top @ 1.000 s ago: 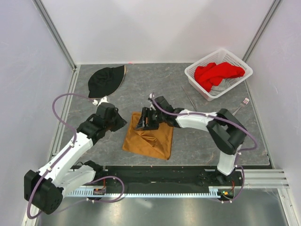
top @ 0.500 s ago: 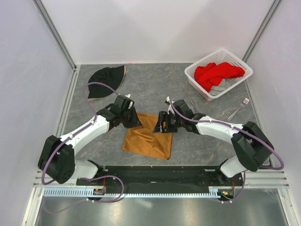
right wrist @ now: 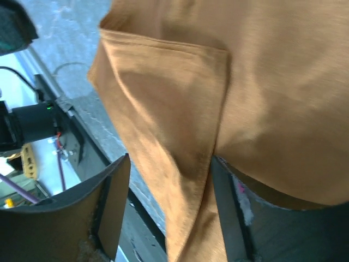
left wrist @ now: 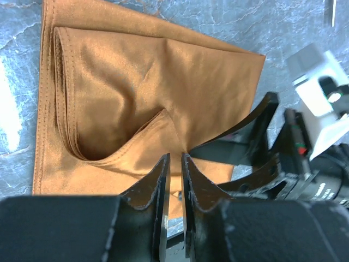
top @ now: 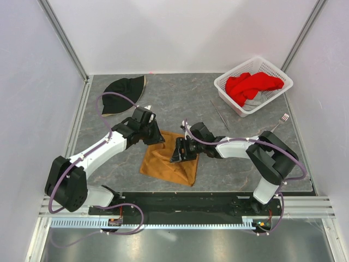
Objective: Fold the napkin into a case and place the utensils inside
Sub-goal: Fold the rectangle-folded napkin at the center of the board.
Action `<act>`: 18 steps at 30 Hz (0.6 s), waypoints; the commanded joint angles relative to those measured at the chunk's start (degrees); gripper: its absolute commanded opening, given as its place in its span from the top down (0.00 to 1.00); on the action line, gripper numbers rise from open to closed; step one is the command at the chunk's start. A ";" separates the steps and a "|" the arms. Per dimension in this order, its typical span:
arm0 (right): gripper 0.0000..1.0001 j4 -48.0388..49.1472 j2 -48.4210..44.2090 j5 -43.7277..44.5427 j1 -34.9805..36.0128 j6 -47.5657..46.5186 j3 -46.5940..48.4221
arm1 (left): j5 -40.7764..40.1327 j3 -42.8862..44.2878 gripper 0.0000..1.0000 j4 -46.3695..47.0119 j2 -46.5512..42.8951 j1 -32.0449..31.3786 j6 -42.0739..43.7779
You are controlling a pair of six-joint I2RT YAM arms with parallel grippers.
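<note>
The orange-brown napkin lies partly folded on the grey table, with a raised flap in the left wrist view. My left gripper sits at the napkin's far-left corner, its jaws almost together with a slim gap and nothing seen between them. My right gripper hovers low over the napkin's right half. Its jaws are wide apart, and a fold of the napkin hangs between them against the right finger. The fork and the knife-like piece lie far right of the napkin.
A white basket with a red cloth stands at the back right. A black hat lies at the back left. The right arm's fingers show close beside the left gripper. Metal rails run along the table's near and left edges.
The left arm swung in from the left to the napkin's far-left corner. The right gripper went right, then came back down-left over the cloth. The napkin's far part now lies flatter.
</note>
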 commanded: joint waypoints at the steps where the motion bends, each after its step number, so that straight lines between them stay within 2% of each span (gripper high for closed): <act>1: 0.36 6.21 1.24 -2.95 1.42 0.90 1.32 | -2.56 2.02 0.80 -1.23 -2.30 0.64 0.61; 5: 0.39 6.03 2.20 -3.56 3.27 -0.25 3.43 | -4.94 0.88 0.80 -2.20 -5.64 1.34 0.26; 7: 0.45 6.73 3.86 -5.49 3.88 -0.07 4.31 | -5.64 0.62 0.80 -3.00 -7.31 2.22 -0.18; 14: 0.45 1.73 3.26 -5.14 15.20 -1.48 9.42 | -6.79 -0.97 0.79 -5.46 -13.81 4.68 -0.10; 17: 0.43 2.86 -1.65 -3.75 12.52 1.67 4.96 | -6.18 -0.44 0.78 -6.25 -12.95 5.04 2.18; 18: 0.41 6.70 -3.23 -4.26 11.28 2.56 3.19 | -4.69 -0.09 0.78 -6.25 -12.16 5.04 2.89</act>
